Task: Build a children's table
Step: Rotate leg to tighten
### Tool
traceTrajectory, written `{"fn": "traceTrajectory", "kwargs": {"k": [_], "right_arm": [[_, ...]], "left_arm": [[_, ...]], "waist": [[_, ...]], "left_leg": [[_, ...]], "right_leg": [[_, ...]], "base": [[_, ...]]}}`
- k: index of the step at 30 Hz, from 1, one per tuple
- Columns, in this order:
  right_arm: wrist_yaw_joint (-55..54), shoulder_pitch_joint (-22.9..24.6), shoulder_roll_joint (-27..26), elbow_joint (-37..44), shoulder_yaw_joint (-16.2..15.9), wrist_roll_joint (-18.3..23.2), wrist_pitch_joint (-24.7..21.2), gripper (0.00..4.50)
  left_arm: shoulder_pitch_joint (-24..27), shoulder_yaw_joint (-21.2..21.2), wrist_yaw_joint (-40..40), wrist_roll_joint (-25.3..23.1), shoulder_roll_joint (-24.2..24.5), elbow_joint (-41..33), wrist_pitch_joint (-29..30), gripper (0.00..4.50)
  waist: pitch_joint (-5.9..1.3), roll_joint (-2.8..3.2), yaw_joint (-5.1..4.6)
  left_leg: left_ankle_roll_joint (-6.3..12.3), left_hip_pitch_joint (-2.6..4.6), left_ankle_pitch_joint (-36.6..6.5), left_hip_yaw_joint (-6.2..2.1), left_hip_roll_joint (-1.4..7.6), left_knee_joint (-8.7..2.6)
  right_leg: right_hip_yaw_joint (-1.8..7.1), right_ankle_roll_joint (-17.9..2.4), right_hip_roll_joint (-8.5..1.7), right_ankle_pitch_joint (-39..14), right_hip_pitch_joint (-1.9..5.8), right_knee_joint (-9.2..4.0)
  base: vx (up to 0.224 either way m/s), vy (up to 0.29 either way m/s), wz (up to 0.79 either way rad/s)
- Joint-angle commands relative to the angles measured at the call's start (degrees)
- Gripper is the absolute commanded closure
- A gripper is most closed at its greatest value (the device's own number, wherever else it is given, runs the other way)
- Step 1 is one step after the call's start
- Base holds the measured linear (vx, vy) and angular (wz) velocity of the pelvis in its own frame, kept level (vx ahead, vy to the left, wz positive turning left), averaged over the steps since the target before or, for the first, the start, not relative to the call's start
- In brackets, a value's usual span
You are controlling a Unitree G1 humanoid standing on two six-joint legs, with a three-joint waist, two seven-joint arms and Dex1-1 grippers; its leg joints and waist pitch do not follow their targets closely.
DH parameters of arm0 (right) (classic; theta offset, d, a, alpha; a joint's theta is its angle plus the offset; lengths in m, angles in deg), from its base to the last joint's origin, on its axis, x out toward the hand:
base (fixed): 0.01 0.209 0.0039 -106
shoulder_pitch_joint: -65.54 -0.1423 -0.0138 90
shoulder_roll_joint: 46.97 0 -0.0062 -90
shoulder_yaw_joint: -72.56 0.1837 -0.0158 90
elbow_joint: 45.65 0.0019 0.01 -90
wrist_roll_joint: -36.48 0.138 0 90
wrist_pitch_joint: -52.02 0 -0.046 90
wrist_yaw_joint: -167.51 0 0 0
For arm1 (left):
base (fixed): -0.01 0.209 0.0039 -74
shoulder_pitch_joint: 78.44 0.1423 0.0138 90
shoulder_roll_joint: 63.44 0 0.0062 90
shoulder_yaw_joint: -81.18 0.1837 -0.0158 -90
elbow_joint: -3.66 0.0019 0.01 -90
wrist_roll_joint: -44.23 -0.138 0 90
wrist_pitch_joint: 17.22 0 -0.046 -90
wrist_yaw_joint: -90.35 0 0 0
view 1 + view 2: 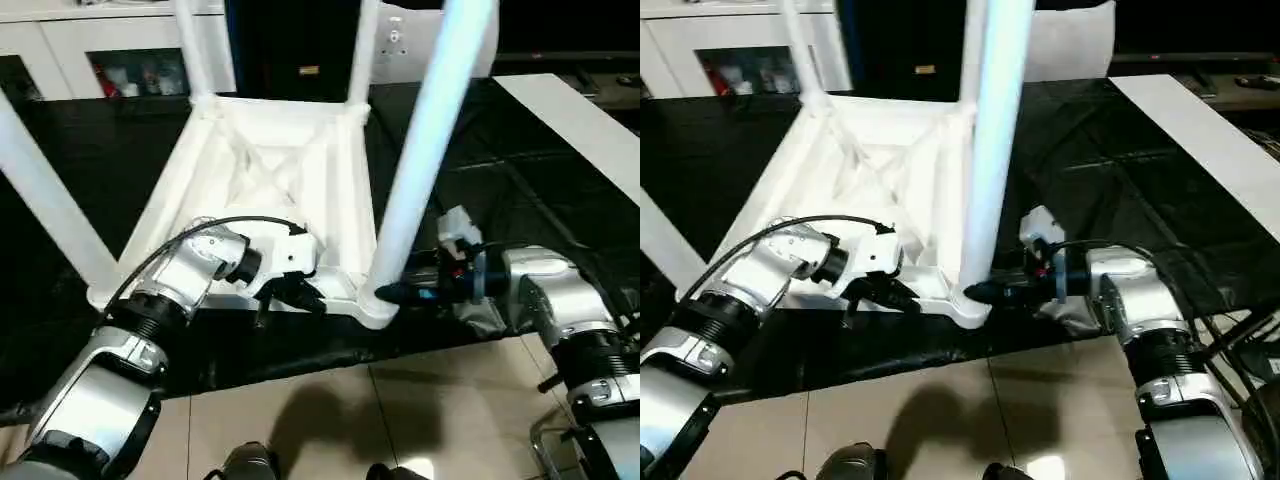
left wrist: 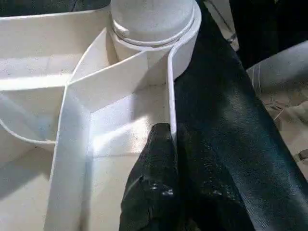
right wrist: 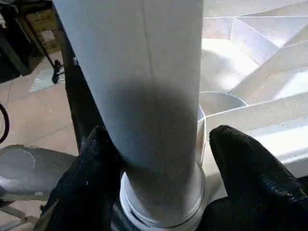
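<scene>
Children's table [image 1: 270,170] lies upside down on the black mat, all four legs socketed; left gripper [image 1: 300,292] pinches its rim, right gripper [image 1: 395,292] straddles the near-right leg [image 1: 425,150], not clamped.

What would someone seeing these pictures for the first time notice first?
The upturned white children's table lies on a black mat, its legs pointing up. At its near corner the right gripper straddles the base of the nearest leg, one finger on each side. The left gripper is shut on the table's near rim.
</scene>
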Motion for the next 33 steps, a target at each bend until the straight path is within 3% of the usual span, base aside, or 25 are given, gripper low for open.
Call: {"fn": "traceTrajectory", "kwargs": {"k": [1, 8, 18, 23, 26, 28, 29, 30, 31, 32, 33], "right_arm": [[-1.34, -0.35, -0.42, 0.70, 0.56, -0.21, 0.39, 1.39], [-1.60, -0.22, -0.89, 0.60, 0.56, -0.15, -0.09, 1.39], [-0.66, 0.98, -1.99, 1.55, 0.17, 1.84, -4.83, 2.31], [-2.58, 1.52, -3.51, 2.67, 0.54, 2.74, -7.33, 2.46], [-7.18, 0.92, -5.13, 1.86, 1.04, 1.84, -8.01, 2.47], [-13.90, -0.45, -6.92, -0.37, 1.79, -0.06, -7.85, 2.47], [-18.84, -1.68, -8.27, -2.15, 2.67, -0.93, -7.97, 2.47], [-24.11, -3.14, -9.75, -4.16, 3.69, -1.65, -8.44, 2.47], [-27.31, -4.08, -10.65, -5.39, 4.35, -2.01, -8.82, 2.48], [-31.16, -5.20, -11.72, -6.86, 5.07, -2.40, -9.53, 2.49], [-33.13, -5.82, -12.32, -7.71, 5.34, -2.64, -9.81, 2.49]], "left_arm": [[0.58, 3.29, -3.50, -0.14, -1.23, -1.63, -1.39, 4.50], [0.95, 3.23, -3.54, -0.20, -1.25, -2.14, -1.06, 4.50], [1.34, 3.39, -3.60, -0.32, -1.15, -2.69, -0.20, 4.50], [1.28, 2.74, -2.56, 0.00, -1.72, -2.35, 1.50, 4.50], [1.13, 1.85, -0.18, 0.27, -2.69, -2.48, 4.06, 4.50], [0.80, 0.70, 3.49, 0.35, -4.15, -2.38, 7.08, 4.50], [0.59, -0.14, 5.60, 0.72, -5.29, -2.41, 9.07, 4.50], [0.39, -1.08, 7.76, 1.27, -6.59, -2.69, 11.28, 4.50], [0.26, -1.65, 8.99, 1.66, -7.41, -2.93, 12.67, 4.50], [0.09, -2.43, 10.56, 2.27, -8.57, -3.46, 14.36, 4.50], [-0.09, -2.94, 11.81, 2.59, -9.40, -3.79, 15.56, 4.50]], "waist": [[-5.80, -0.31, -0.44], [-5.63, -0.41, -0.61], [-5.32, -0.20, -0.69], [-4.97, -0.26, -0.99], [-4.49, -0.12, -1.57], [-3.76, 0.27, -2.37], [-3.59, 0.02, -3.04], [-3.50, 0.24, -3.95], [-3.45, 0.34, -4.64], [-3.09, 1.09, -5.97], [-2.88, 2.08, -7.04]], "left_leg": [[2.02, 1.78, -13.07, -0.76, 2.88, -4.24], [1.29, 1.82, -14.69, -0.84, 2.82, -4.33], [1.59, 1.73, -14.66, -0.87, 2.82, -4.44], [1.08, 1.88, -16.30, -0.97, 2.77, -4.63], [0.07, 2.18, -19.50, -1.20, 2.75, -4.93], [-0.88, 2.76, -24.03, -1.51, 2.53, -5.02], [-1.73, 3.39, -26.77, -1.88, 2.21, -4.76], [-2.33, 3.92, -28.59, -2.21, 2.04, -4.56], [-2.53, 3.88, -29.32, -2.35, 2.06, -4.50], [-2.80, 4.10, -33.48, -2.93, 2.62, -4.80], [-3.36, 2.00, -40.36, -4.11, 4.54, -7.25]], "right_leg": [[2.61, -11.04, -3.94, -21.06, 3.47, -3.60], [2.63, -10.14, -4.03, -23.43, 3.44, -3.92], [2.68, -10.72, -3.90, -21.93, 3.38, -3.83], [2.66, -9.68, -3.95, -24.86, 3.32, -4.27], [2.50, -8.80, -4.11, -29.33, 3.16, -4.80], [2.04, -6.83, -4.13, -35.92, 2.83, -5.79], [1.29, -4.98, -4.27, -40.58, 2.72, -6.64], [0.28, -3.30, -4.27, -43.50, 2.71, -7.49], [-0.31, -2.63, -4.14, -43.88, 2.89, -7.72], [-2.24, -1.52, -3.61, -42.90, 3.35, -8.40], [-3.34, -0.94, -2.68, -36.85, 5.97, -5.62]], "base": [[0.000, 0.000, 0.00], [0.000, 0.000, 0.00], [0.000, 0.000, 0.00], [0.000, 0.000, 0.00], [0.000, 0.000, 0.00], [0.000, 0.000, 0.00], [0.000, 0.000, 0.00], [-0.055, 0.013, -0.06], [-0.055, 0.013, -0.06], [-0.060, 0.031, -0.15], [-0.114, 0.037, -0.21]]}}
